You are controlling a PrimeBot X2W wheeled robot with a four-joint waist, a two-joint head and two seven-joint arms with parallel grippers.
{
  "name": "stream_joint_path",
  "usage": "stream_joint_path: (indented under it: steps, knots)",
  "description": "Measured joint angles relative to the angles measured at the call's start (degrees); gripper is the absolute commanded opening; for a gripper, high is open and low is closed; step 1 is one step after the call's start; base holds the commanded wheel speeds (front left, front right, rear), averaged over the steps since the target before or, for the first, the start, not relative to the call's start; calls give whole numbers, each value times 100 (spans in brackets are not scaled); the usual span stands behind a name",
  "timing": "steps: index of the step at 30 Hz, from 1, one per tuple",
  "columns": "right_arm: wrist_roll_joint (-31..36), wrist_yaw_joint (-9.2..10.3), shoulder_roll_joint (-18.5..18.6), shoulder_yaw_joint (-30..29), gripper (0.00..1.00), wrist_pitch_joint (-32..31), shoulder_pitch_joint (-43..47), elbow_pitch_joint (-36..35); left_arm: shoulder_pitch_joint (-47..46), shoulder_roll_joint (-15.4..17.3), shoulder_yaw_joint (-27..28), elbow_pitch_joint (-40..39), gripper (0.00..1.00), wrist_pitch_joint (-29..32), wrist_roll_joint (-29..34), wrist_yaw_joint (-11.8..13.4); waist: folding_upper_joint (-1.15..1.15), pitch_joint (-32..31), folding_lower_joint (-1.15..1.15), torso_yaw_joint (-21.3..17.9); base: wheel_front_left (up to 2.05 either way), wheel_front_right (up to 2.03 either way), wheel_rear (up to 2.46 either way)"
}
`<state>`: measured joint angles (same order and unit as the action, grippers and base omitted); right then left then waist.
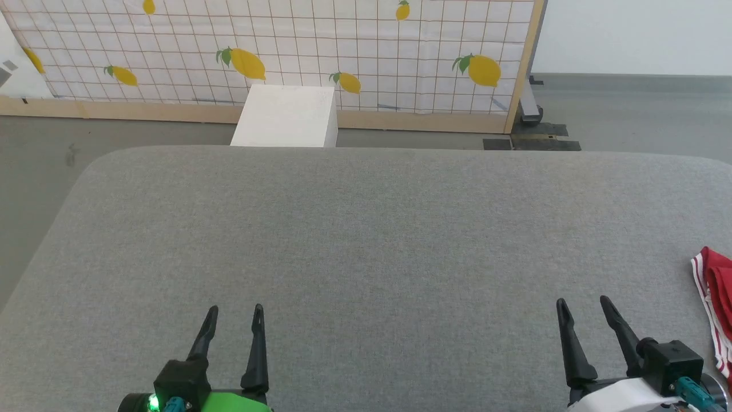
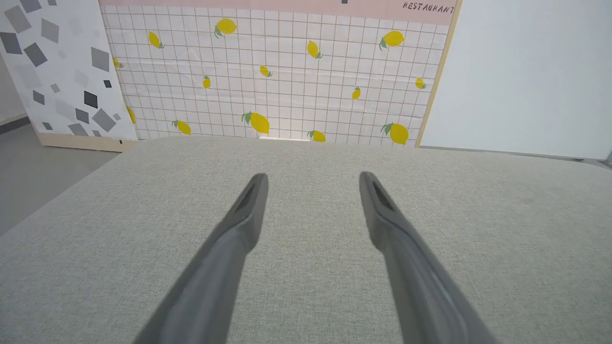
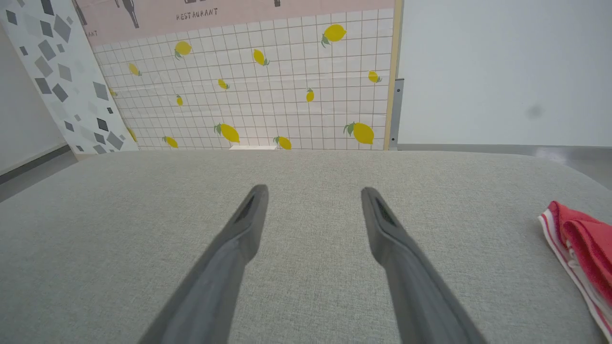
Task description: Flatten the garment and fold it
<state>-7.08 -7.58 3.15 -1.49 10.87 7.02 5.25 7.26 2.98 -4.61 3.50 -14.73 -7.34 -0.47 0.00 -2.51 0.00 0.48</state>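
Observation:
The garment (image 1: 717,297) is a bunched red cloth with red-white stripe trim, lying at the far right edge of the grey padded table (image 1: 366,229); most of it is cut off by the picture's edge. In the right wrist view the garment (image 3: 581,243) lies to the right of my fingers. My right gripper (image 1: 584,306) stands open above the table's near right, a short way left of the garment and apart from it. At the near left my left gripper (image 1: 235,313) is open with nothing between its fingers. Both wrist views show spread jaws (image 2: 313,177) (image 3: 314,192) over bare grey fabric.
A white box (image 1: 286,117) stands on the floor just past the table's far edge. Behind it a lemon-print tiled panel (image 1: 274,51) with a wooden frame runs along the back. Grey floor lies to the left and far right of the table.

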Motion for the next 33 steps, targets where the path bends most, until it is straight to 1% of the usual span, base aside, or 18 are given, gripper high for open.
stream_joint_path:
  steps: [1,20,33]
  knots:
    - [-1,-1,-1,0,0,-7,1,3,-2,2,-1,-1,0,2,0,1,0,0,0,-3,0,0,0]
    - [20,-1,-1,0,0,-137,-4,-29,-22,7,32,-26,0,155,5,1,0,29,0,-8,0,0,0]
    - [105,-1,-1,14,0,-240,-59,-75,-55,7,77,-53,0,330,131,1,0,56,0,-13,0,0,0]
